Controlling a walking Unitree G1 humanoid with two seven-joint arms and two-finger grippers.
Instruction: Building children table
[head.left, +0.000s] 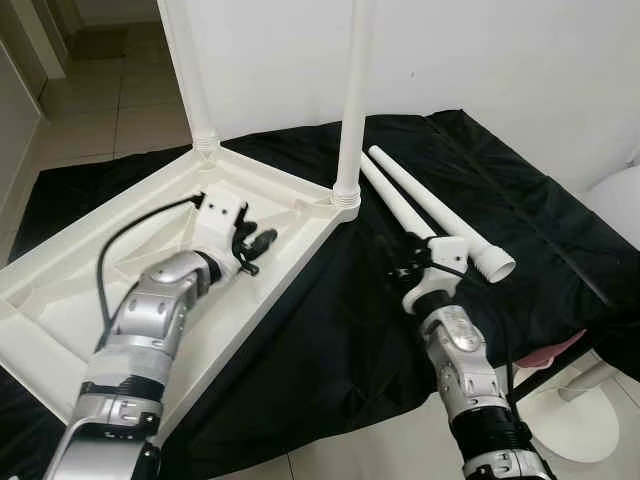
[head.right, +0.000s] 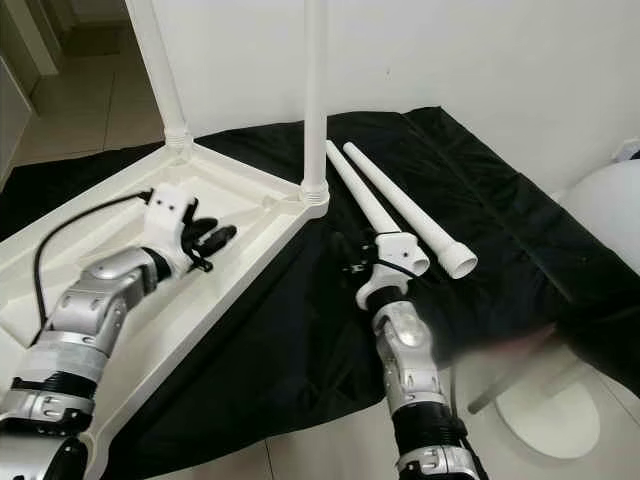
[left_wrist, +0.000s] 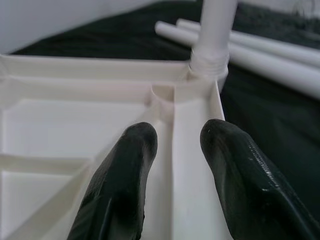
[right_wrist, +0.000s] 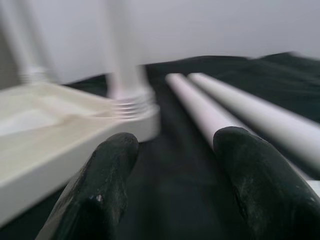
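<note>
Now, in the head view, the upturned tabletop (head.left: 60, 300) fills the left of frame, two legs already standing; two loose legs (head.left: 425, 205) lie centre-right on black cloth (head.left: 330, 330). Left wrist view: left gripper (left_wrist: 175, 150) parted, empty, over the tabletop's rim. Right wrist view: right gripper (right_wrist: 170, 165) spread, empty, near the loose legs; it probably needs to grasp one next.

no readable text or labels

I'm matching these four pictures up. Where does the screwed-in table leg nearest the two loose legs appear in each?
Left eye view: nearer screwed-in leg, upper centre.
Right eye view: same leg, upper centre.
Left wrist view: its base, beyond the left claw.
Right wrist view: blurred, beyond the right claw.
Shared landmark: the two loose legs on black cloth beside it.
</note>
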